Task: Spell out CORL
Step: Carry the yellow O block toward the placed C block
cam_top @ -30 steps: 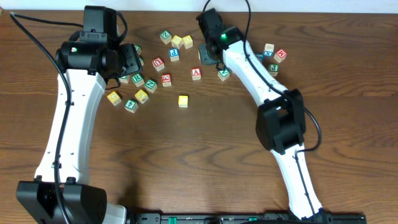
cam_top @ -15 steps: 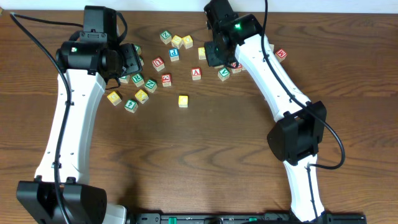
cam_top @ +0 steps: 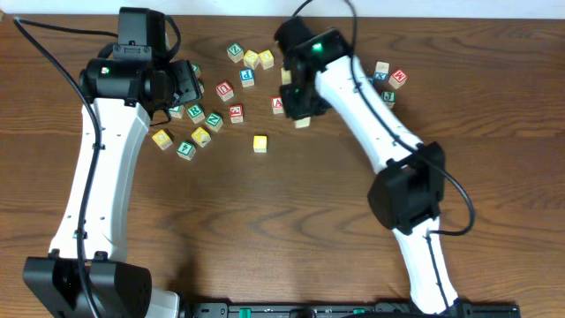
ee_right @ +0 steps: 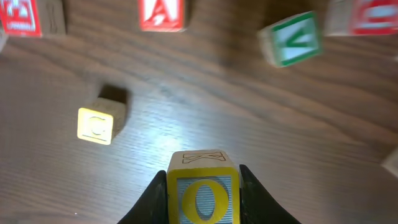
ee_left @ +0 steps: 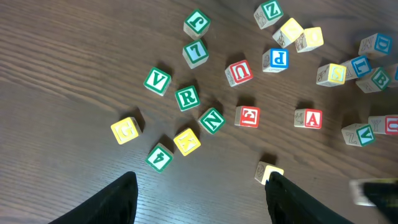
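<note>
**Right pincer has the O, C lies alone below the scatter**

On my right wrist feed the right gripper (ee_right: 202,186) is pinching the O cube (ee_right: 200,200) at the bottom centre of the frame. A finger presses each side, and the yellow O faces the camera. Up and to the left of it in that view lies the C cube (ee_right: 96,126), yellow top up, apart from everything else. Along the top edge I see the red A cube (ee_right: 161,14) and a green V cube (ee_right: 291,38).

From overhead the C cube (cam_top: 259,143) sits near the middle of the frame, below the loose scatter of cubes.

The left gripper (ee_left: 202,180) is spread wide with nothing between its fingers. In its wrist view the R cube (ee_left: 186,97) lies left of centre, between a green V and a green N.

I can pick out the L cube in the left wrist view.
</note>
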Robot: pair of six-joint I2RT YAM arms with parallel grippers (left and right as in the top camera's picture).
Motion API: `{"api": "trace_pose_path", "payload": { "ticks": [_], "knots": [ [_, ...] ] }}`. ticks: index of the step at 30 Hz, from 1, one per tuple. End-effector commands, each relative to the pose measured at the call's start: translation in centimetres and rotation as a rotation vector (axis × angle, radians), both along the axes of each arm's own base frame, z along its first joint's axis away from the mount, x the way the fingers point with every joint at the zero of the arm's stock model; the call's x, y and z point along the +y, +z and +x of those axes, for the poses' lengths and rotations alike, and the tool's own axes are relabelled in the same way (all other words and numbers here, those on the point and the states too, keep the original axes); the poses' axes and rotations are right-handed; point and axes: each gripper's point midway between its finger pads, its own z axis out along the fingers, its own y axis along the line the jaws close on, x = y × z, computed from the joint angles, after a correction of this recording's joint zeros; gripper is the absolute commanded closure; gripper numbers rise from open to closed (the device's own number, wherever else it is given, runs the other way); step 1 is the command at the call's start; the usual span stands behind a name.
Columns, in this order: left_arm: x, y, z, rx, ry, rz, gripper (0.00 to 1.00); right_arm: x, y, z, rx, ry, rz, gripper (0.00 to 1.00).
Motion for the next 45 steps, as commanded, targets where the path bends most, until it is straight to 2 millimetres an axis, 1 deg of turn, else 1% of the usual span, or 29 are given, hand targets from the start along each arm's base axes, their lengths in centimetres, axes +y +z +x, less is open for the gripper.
{"api": "trace_pose_path", "payload": {
  "ticks": [1, 5, 11, 14, 18, 24, 39, 45],
  "knots": [
    [0.2, -0.1, 0.1, 0.002, 0.005, 0.013, 0.35, 1.4, -1.5, -0.9, 0.030, 0.015, -0.007, 0.78],
    [0.2, -0.1, 0.2, 0.002, 0.005, 0.013, 0.35, 2.5, -2.6, -1.8, 0.051, 0.020, -0.018, 0.79],
    [0.2, -0.1, 0.1, 0.002, 0.005, 0.013, 0.35, 3.6, -4.5, -2.4, 0.074, 0.038, -0.039, 0.81],
    [0.2, -0.1, 0.1, 0.002, 0.005, 0.013, 0.35, 4.1, -5.5, -2.6, 0.080, 0.038, -0.046, 0.77],
    [0.2, -0.1, 0.2, 0.001, 0.005, 0.013, 0.35, 4.5, -6.6, -2.4, 0.080, 0.035, -0.045, 0.76],
    [0.2, -0.1, 0.1, 0.002, 0.005, 0.013, 0.35, 4.8, -7.1, -2.1, 0.071, 0.019, -0.041, 0.77],
    [0.2, -0.1, 0.1, 0.002, 0.005, 0.013, 0.35, 5.2, -7.1, -1.8, 0.021, -0.009, -0.077, 0.76],
    [0.2, -0.1, 0.1, 0.002, 0.005, 0.013, 0.35, 4.9, -8.1, -2.2, 0.027, -0.031, -0.099, 0.75]
  ]
}}
